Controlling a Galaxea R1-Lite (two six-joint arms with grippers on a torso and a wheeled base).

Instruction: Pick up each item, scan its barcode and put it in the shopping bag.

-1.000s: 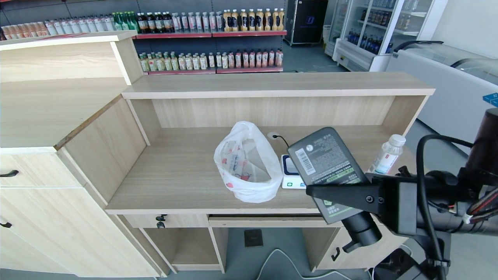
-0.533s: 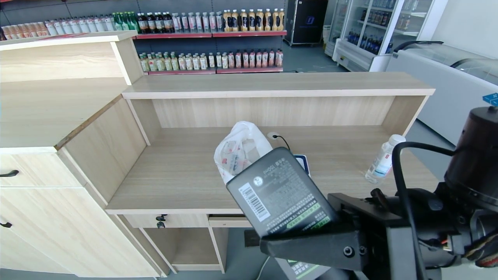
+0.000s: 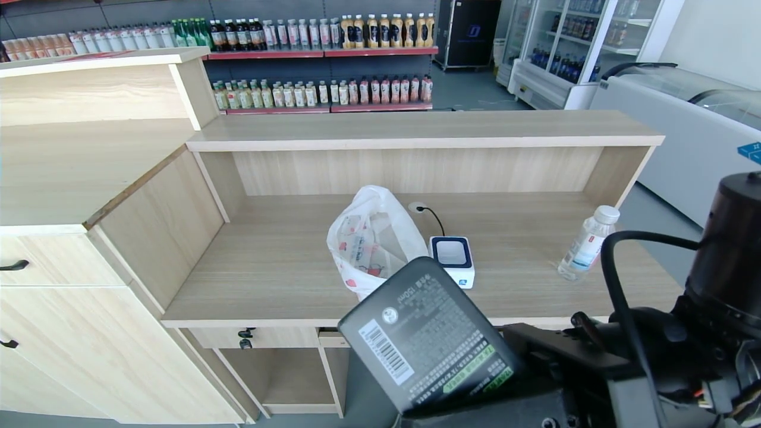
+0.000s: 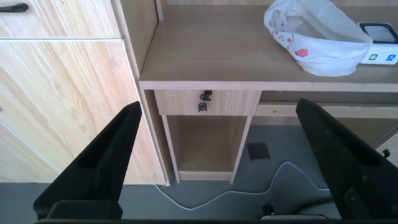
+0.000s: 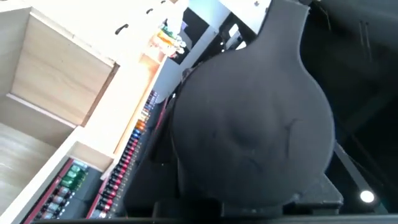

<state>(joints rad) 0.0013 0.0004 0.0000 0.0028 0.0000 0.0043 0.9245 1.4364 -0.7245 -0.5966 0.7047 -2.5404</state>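
The right end effector (image 3: 475, 410) is clenched on the lower edge of a flat black pack (image 3: 425, 339) and holds it in the air on the near side of the counter (image 3: 273, 267). The pack is tilted, its printed face turned up toward the head camera, with a white barcode label (image 3: 386, 352) near its left edge. In the head view its upper corner overlaps the counter's front edge and the lower front of the bag (image 3: 371, 238). In the right wrist view the pack (image 5: 249, 124) shows as a rounded dark mass close before the lens.

The white plastic bag stands open near the middle of the counter, with red print on its side. Just beside it on the right sits the scanner (image 3: 452, 257), a small white box with a dark window on top; a black cable (image 3: 433, 219) runs from it to a hole farther back in the counter. A clear bottle (image 3: 585, 244) with a white cap stands well apart from them, near the counter's right end.

The left end effector (image 4: 219, 106) is released, its two black fingers (image 4: 93, 168) spread wide with nothing between them. It is held high before the counter's front, facing a drawer (image 4: 205, 102) with a keyhole. The bag (image 4: 323, 37) and the scanner (image 4: 379, 43) sit beyond it on the counter top.
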